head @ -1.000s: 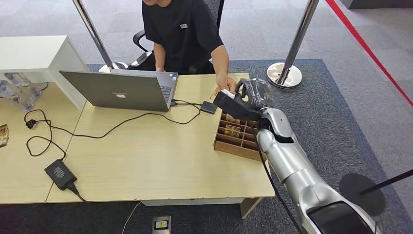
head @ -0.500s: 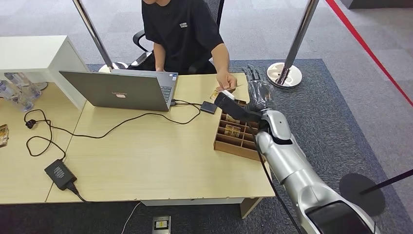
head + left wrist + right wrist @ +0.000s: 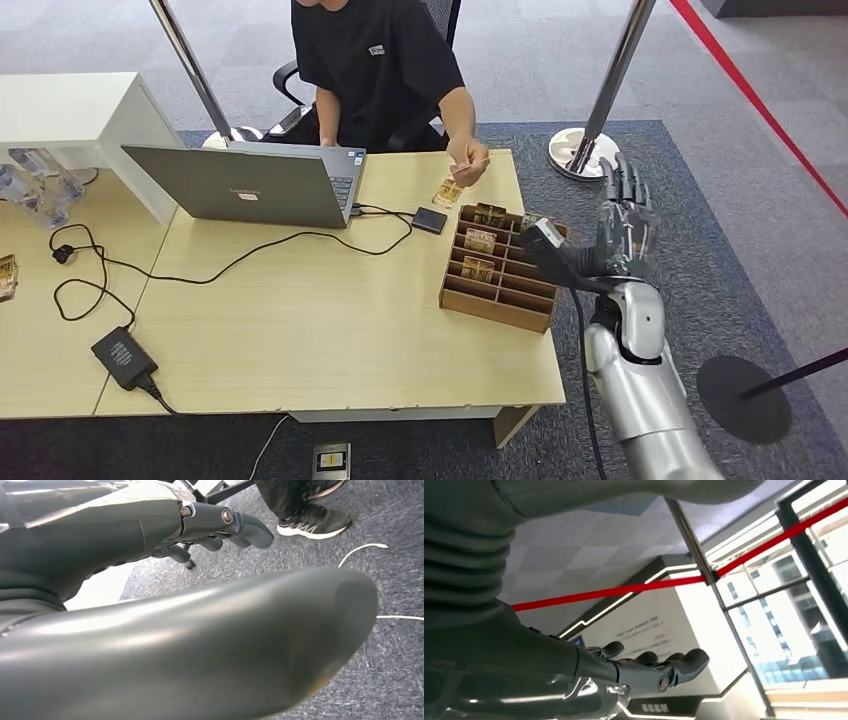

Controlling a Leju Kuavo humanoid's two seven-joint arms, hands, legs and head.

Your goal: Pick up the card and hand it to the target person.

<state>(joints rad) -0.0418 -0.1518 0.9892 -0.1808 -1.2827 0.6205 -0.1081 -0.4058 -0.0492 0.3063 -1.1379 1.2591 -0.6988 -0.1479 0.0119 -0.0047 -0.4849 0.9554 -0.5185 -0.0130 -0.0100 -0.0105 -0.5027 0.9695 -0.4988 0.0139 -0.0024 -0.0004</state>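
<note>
Pulled back from the person, the right robot hand [image 3: 622, 222] now stands raised off the worktop's [image 3: 300, 330] edge at about 3 o'clock of the wooden tray [image 3: 497, 268], where a second ago it reached over the tray toward the person's hand [image 3: 466, 158]. Its fingers are spread wide and straight, and it holds nothing; the right wrist view shows the same flat, bare palm. The card [image 3: 471, 167] is now pinched in the person's hand, lifted above the far part of the worktop at roughly 12 o'clock of the tray. By that, the handover looks done and what remains is only for the arm to finish drawing away.

Another small card [image 3: 446, 192] lies flat on the worktop just below the person's hand, beside a dark pad [image 3: 429, 220].

The tray is a slotted wooden box divided into rows of narrow compartments. A few cards [image 3: 480, 240] stand in the slots on its far side and middle; the nearer rows look empty, though the slots are too small to judge fully.

The left robot hand [image 3: 220, 527], in its wrist view, hangs over grey carpet with fingers loosely curled and nothing in them.
</note>
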